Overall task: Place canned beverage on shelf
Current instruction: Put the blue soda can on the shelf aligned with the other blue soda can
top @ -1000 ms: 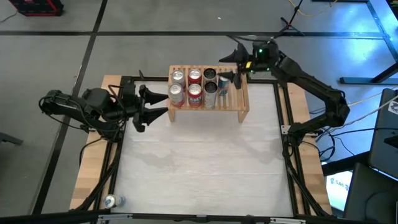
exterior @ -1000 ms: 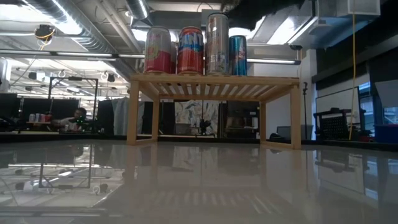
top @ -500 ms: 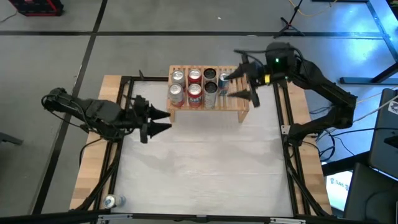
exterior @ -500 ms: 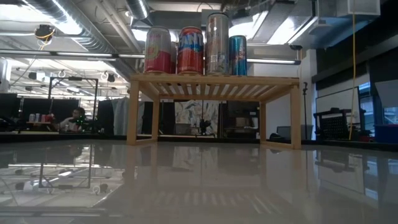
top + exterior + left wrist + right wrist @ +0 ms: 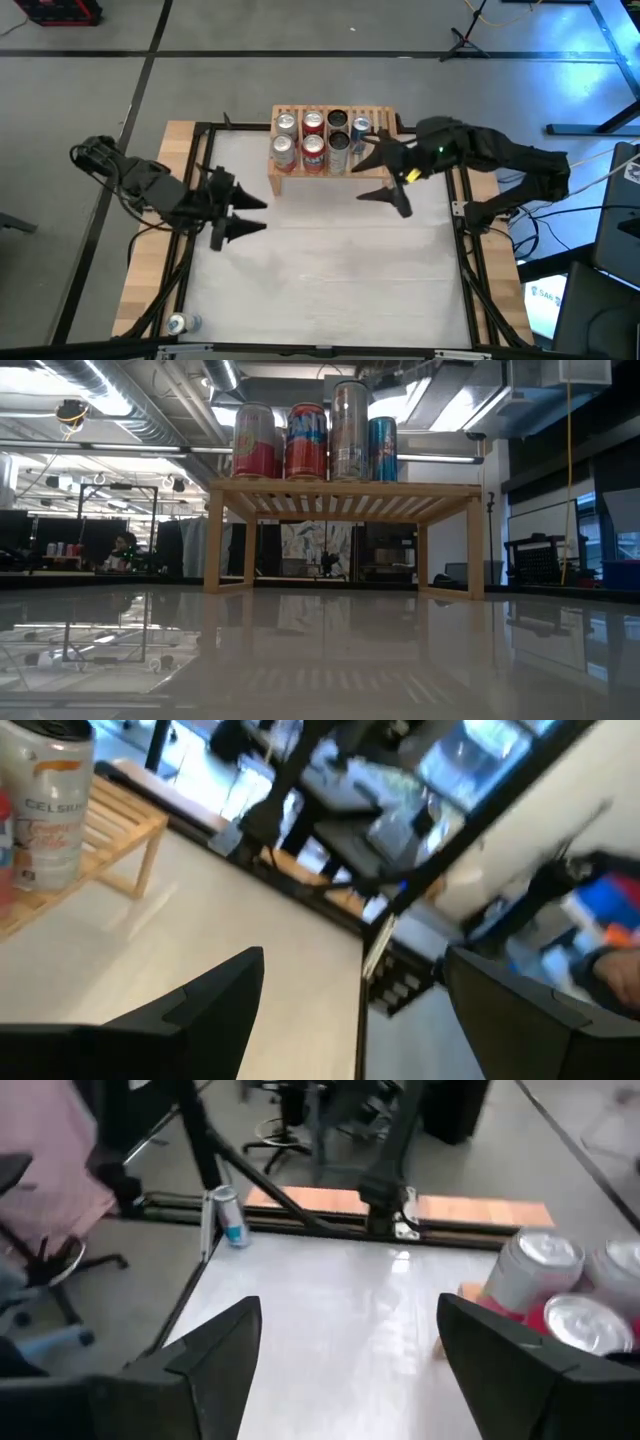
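The light-wood shelf [image 5: 375,165] stands at the table's far middle on its side legs; it also shows in the low view [image 5: 345,495]. Several cans [image 5: 313,135] stand upright on its slatted top, a blue one [image 5: 360,126] rightmost; they show in the low view too [image 5: 313,442]. My left gripper [image 5: 258,213] is open and empty over the table, left of and nearer than the shelf. My right gripper [image 5: 362,181] is open and empty just in front of the shelf's right part. The left wrist view shows a white can [image 5: 45,810] on the shelf.
One more can [image 5: 178,323] stands at the table's near left corner on the white tabletop; it also shows in the right wrist view [image 5: 230,1215]. The white tabletop [image 5: 330,270] spreads out in front of the shelf. Black frame rails [image 5: 465,270] run along the table's sides.
My right gripper has drawn away from the blue can at the shelf's far right. It has swung toward the near edge, and now points left in front of the shelf. My left gripper has moved toward the near edge, away from the shelf's left end. The cans stay put.
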Controlling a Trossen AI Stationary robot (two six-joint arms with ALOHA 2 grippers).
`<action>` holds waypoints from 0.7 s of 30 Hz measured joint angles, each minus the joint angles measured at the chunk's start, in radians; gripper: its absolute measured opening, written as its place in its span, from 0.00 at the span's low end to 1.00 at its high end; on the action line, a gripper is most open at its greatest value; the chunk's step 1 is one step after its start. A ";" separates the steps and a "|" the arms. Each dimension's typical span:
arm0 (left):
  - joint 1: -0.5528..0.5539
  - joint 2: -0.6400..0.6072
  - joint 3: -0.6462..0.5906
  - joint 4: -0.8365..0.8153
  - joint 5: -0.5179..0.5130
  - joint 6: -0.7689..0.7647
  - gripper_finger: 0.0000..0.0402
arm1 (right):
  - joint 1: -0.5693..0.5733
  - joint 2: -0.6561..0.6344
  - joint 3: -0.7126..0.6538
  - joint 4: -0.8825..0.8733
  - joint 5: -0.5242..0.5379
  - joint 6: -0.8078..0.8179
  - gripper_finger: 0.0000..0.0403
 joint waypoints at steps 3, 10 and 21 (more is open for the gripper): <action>-0.061 0.057 0.120 -0.154 0.009 0.000 0.76 | 0.059 0.013 0.000 -0.003 0.082 0.086 0.72; -0.196 0.208 0.343 -0.527 0.105 -0.085 0.76 | 0.184 0.061 0.000 0.023 0.237 0.258 0.72; -0.441 0.320 0.376 -0.832 0.430 -0.537 0.76 | 0.332 0.185 0.000 0.061 0.374 0.378 0.72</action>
